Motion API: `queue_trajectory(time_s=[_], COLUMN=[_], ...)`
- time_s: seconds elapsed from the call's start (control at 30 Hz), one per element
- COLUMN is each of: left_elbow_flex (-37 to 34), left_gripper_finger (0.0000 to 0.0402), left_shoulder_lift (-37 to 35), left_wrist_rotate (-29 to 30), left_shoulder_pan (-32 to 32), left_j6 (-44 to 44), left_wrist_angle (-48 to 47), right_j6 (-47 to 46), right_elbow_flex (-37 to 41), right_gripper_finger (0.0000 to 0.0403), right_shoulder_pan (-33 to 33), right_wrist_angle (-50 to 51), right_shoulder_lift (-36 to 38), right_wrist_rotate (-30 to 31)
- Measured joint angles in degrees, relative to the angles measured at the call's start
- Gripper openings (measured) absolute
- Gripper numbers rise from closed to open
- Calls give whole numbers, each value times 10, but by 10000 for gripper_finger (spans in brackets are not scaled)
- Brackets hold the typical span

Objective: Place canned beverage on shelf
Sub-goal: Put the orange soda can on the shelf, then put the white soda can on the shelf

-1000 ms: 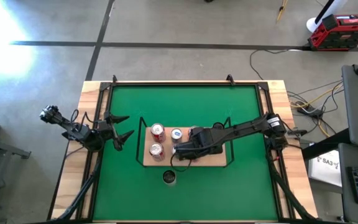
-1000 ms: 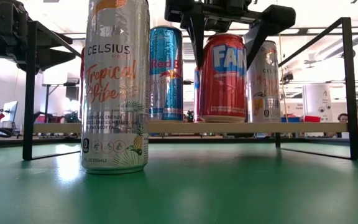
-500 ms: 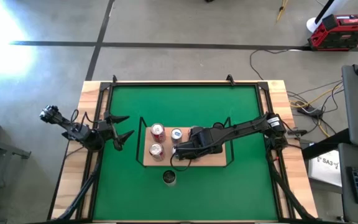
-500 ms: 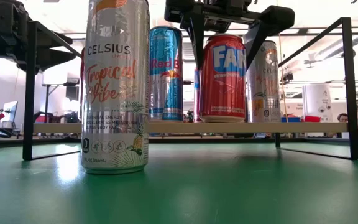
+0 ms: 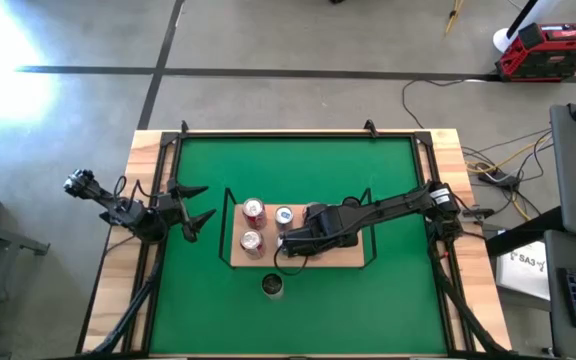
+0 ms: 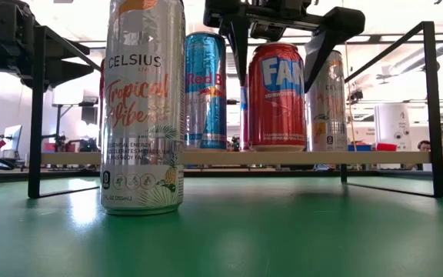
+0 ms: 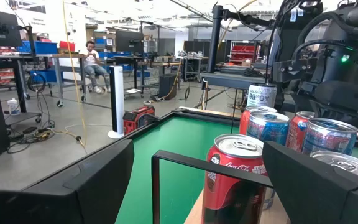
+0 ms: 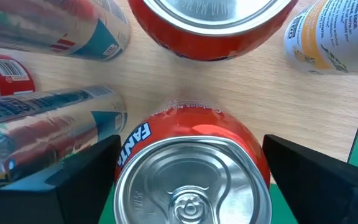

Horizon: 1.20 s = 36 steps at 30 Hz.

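The shelf (image 5: 343, 255), a light-wood board in a black wire frame, stands on the green mat and holds several upright cans. A red Fanta can (image 6: 277, 96) stands on the board near its front edge; it also shows in the right wrist view (image 8: 191, 180). My right gripper (image 6: 277, 81) is above it and open, pointing down. One finger (image 6: 241, 54) stands on each side of the can's upper wall, with a thin gap on one side. A tall Celsius can (image 6: 143, 108) stands on the mat in front of the shelf. My left gripper (image 5: 200, 205) is open and empty at the mat's left edge.
On the shelf are also a Red Bull can (image 6: 206, 91), a Coca-Cola can (image 7: 238, 180), another red can (image 5: 251, 241) and a second Celsius can (image 6: 328, 100). The right end of the board is bare. The shelf's upright wire ends (image 6: 429, 100) flank the cans.
My right gripper has opened a little around the Fanta can, which now stands on the board on its own. Nothing else has moved.
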<state>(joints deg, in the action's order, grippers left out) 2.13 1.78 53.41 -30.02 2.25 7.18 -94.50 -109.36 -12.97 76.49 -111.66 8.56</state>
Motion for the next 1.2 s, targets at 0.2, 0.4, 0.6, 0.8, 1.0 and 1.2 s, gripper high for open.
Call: queue_trajectory(time_s=[0.2,0.4,0.6,0.8,1.0,1.2], left_elbow_flex=[0,0,0,0,0,0], left_gripper_finger=[340,340,340,340,340,340], left_shoulder_lift=[0,0,0,0,0,0], left_wrist_rotate=[0,0,0,0,0,0], left_shoulder_pan=[0,0,0,0,0,0], left_j6=[0,0,0,0,0,0], left_wrist_angle=[0,0,0,0,0,0], right_j6=[10,75,114,125,-37,-65], right_elbow_flex=[-1,-35,-74,-110,-125,-122], right_gripper_finger=[398,400,400,400,400,400], right_shoulder_pan=[0,-7,-35,-85,-108,-111], right_wrist_angle=[-1,-4,27,43,53,50], right_shoulder_lift=[3,5,5,6,6,-4], right_wrist_rotate=[-32,-123,-135,-129,-62,-82])
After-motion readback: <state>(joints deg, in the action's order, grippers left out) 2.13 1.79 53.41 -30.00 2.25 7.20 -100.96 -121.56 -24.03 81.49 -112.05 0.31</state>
